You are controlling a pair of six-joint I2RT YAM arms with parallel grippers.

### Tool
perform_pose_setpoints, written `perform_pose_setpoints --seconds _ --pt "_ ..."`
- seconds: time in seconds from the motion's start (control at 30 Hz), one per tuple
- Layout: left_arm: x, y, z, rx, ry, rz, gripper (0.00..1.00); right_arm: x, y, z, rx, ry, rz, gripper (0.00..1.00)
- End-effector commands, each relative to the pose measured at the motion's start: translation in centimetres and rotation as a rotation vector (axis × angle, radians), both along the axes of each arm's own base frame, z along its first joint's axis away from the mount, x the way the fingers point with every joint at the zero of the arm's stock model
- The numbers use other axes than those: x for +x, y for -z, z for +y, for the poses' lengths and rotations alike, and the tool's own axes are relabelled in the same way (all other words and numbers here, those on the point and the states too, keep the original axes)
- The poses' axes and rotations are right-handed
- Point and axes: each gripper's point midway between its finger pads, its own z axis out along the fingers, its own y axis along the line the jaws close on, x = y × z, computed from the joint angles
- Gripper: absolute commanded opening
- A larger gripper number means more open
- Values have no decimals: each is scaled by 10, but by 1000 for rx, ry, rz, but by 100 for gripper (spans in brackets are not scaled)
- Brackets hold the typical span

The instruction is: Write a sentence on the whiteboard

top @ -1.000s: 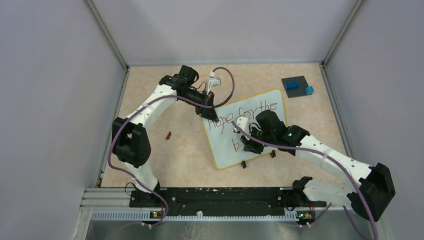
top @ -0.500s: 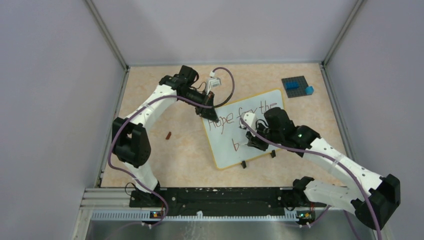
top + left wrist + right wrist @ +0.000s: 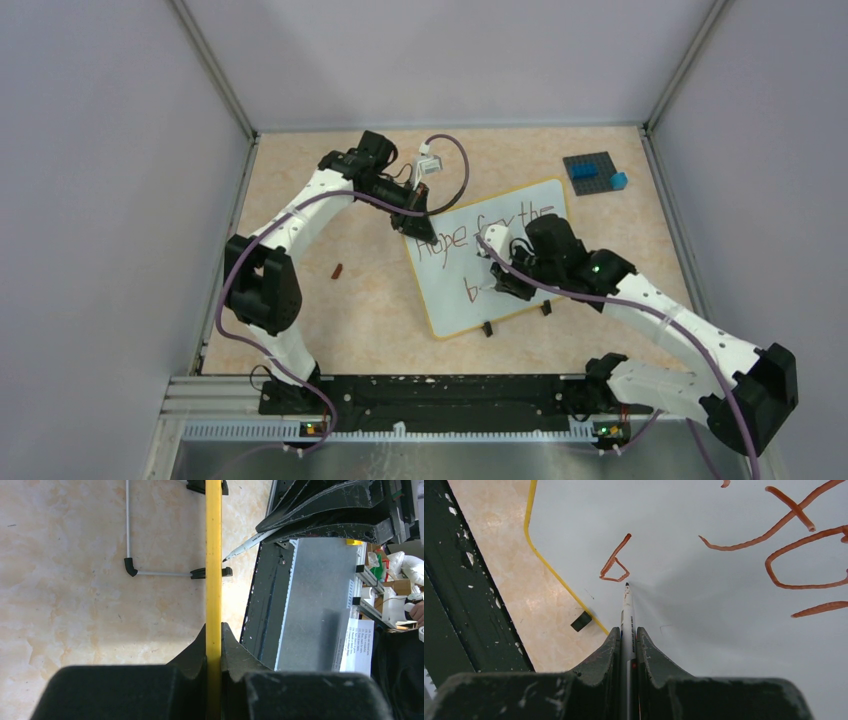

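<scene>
The whiteboard (image 3: 452, 306), white with a thin yellow rim, lies tilted in the middle of the table. The sentence (image 3: 487, 231) reads "Hope for the", with a lone "b" (image 3: 468, 290) below it. My left gripper (image 3: 415, 222) is shut on the board's far left corner, its jaws pinching the yellow rim (image 3: 213, 555). My right gripper (image 3: 499, 283) is shut on a white marker (image 3: 626, 611). The marker's tip sits just right of the "b" (image 3: 614, 568); I cannot tell whether it touches the board.
A dark grey studded plate with blue bricks (image 3: 592, 170) lies at the back right. A small reddish-brown cap (image 3: 337, 269) lies left of the board. Two black feet (image 3: 487, 328) stick out at the board's near edge. Grey walls enclose the table.
My right gripper and its marker have shifted slightly right, off the finished "b". The left arm and the board have not moved.
</scene>
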Motion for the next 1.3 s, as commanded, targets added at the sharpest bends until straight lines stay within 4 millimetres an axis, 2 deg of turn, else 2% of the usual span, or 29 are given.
perform_pose_setpoints --seconds 0.0,0.2,0.6,1.03,1.27 --pt "8 -3 4 15 9 -132 0 12 -2 4 15 17 -35 0" --pt "8 -2 4 15 7 -131 0 16 4 -3 -24 38 -45 0" --pt "9 -1 3 14 9 -124 0 27 0 -35 -65 97 -65 0" --pt "9 -3 3 13 10 -129 0 41 -24 -21 2 107 -86 0" --pt "8 -2 3 12 11 -128 0 41 -27 -12 29 92 -67 0"
